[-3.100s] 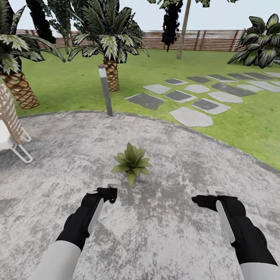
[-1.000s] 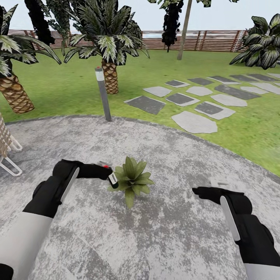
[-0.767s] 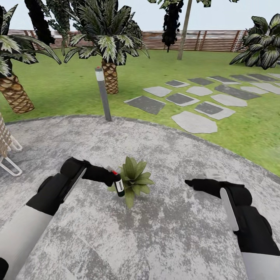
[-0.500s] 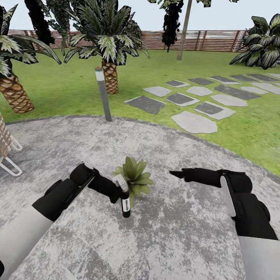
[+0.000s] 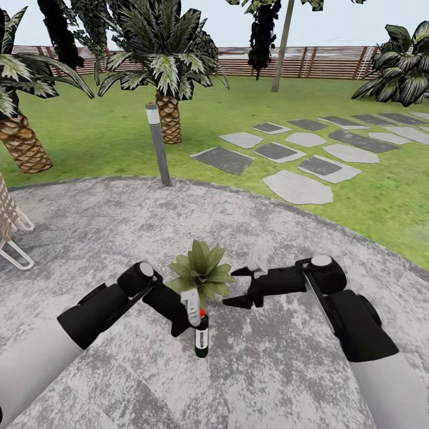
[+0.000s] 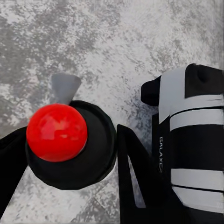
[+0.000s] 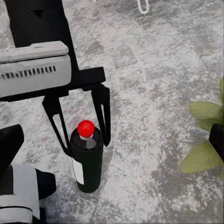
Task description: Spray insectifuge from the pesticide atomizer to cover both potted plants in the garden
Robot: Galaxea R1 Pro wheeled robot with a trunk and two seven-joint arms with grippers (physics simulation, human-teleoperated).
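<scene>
Reading what's legible first: the right gripper point(image 6: 186, 140) body in the left wrist view carries "GALAXEA" in small grey letters; the white label on the pesticide atomizer point(image 5: 202, 339) is too blurred for us to read. We see the atomizer as a slim dark bottle w/ a white label panel and a red round cap on top, held upright above the grey paving point(image 5: 286, 369), just in front of the potted plant point(image 5: 202, 275), a low rosette of pointed light-green leaves. Our left gripper point(image 5: 192, 310) sits at the bottle's neck, fingers either side of it; the right wrist view shows them straddling the top. Our right gripper's jaws are spread, near the plant, apart from the bottle. Beyond the paving: lawn point(image 5: 107, 137), stepping stones point(image 5: 298, 187), grey bollard point(image 5: 158, 143), palms, slatted fence point(image 5: 333, 62).
</scene>
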